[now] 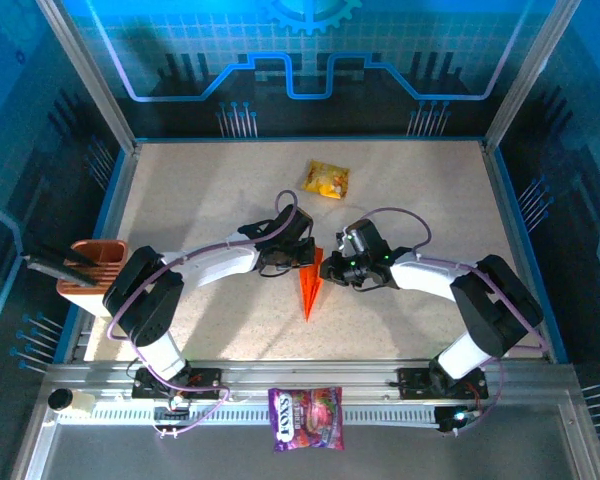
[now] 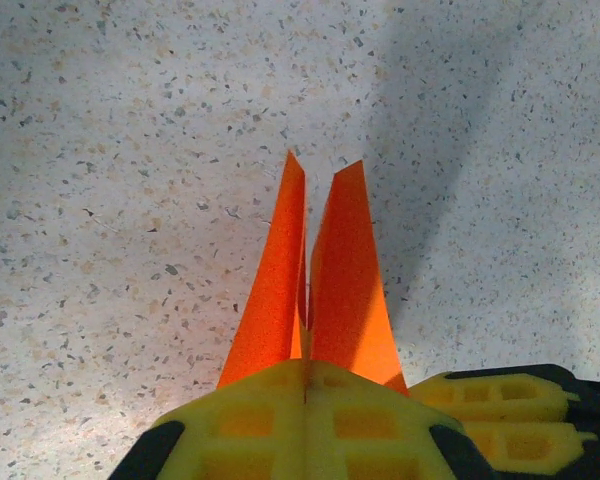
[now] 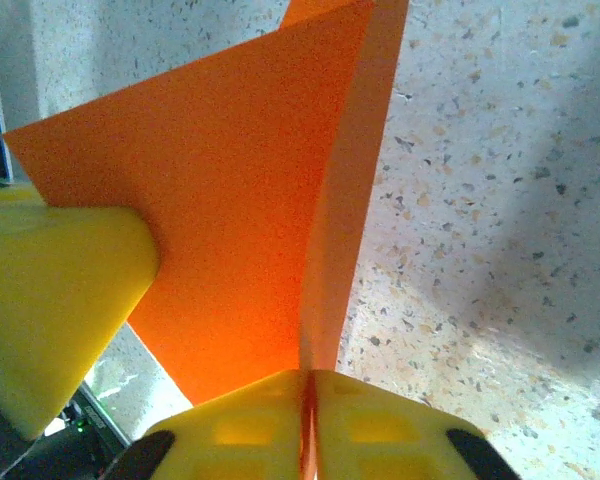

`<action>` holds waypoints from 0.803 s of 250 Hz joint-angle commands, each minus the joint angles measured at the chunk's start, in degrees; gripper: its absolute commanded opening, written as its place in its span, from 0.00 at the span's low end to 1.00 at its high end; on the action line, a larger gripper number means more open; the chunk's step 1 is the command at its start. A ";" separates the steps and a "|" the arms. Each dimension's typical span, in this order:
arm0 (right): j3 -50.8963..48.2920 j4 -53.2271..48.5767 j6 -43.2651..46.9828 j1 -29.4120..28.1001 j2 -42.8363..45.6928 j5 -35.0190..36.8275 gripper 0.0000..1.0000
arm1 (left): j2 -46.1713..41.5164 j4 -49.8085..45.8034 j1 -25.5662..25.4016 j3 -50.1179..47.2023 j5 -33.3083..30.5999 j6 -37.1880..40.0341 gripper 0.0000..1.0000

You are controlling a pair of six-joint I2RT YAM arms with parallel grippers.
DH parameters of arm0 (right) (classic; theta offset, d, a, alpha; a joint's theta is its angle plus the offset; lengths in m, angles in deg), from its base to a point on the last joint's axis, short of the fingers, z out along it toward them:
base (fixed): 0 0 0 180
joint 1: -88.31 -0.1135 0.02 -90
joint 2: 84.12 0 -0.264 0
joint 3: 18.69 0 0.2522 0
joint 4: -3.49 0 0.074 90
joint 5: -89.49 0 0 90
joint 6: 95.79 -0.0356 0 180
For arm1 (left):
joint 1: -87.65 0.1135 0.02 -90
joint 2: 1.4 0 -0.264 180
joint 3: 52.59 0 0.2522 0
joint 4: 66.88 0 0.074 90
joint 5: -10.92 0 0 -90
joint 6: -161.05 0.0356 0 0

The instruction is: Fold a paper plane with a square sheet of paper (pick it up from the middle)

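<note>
Mid-table, slightly toward the near edge, the paper plane (image 1: 308,292) points its tip at the near edge. Left gripper (image 1: 285,255) & right gripper (image 1: 332,266) meet at its wide far end, each w/ jaws clamped together on the orange paper, wings standing up btwn them. Yellow snack packet (image 1: 326,179) sits nearer the far edge. Purple bag (image 1: 306,418) lies past the near edge.

speckled beige table top (image 1: 210,200) with blue edging. back wall (image 1: 310,60) is a blue panel with a circuit-trace and gear graphic, lit bright cyan. side walls (image 1: 10,150) have the same blue pattern, darker. aluminium frame posts (image 1: 85,70) at the rear corners, slotted aluminium rail (image 1: 310,372) along the near edge. soft shadows on the table.
</note>
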 commanded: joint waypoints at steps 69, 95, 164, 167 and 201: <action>-2.57 4.91 -2.33 2.05 -1.95 -4.46 0.03 | -3.03 -3.81 -1.99 0.92 -0.97 1.12 0.40; -2.07 3.59 -1.83 2.27 -1.93 -4.58 0.03 | -6.37 -2.68 -3.21 -1.48 -0.31 1.03 0.43; -1.99 3.68 -2.19 2.37 -1.99 -4.57 0.04 | -10.50 -0.36 -7.78 -7.86 0.02 -1.83 0.41; -2.02 3.69 -2.17 2.36 -2.04 -4.61 0.04 | -10.49 -0.37 -7.96 -8.10 -0.05 -1.76 0.41; -1.68 2.82 -1.79 2.36 -1.93 -4.53 0.04 | -10.27 0.33 -9.21 -10.58 0.64 -2.94 0.40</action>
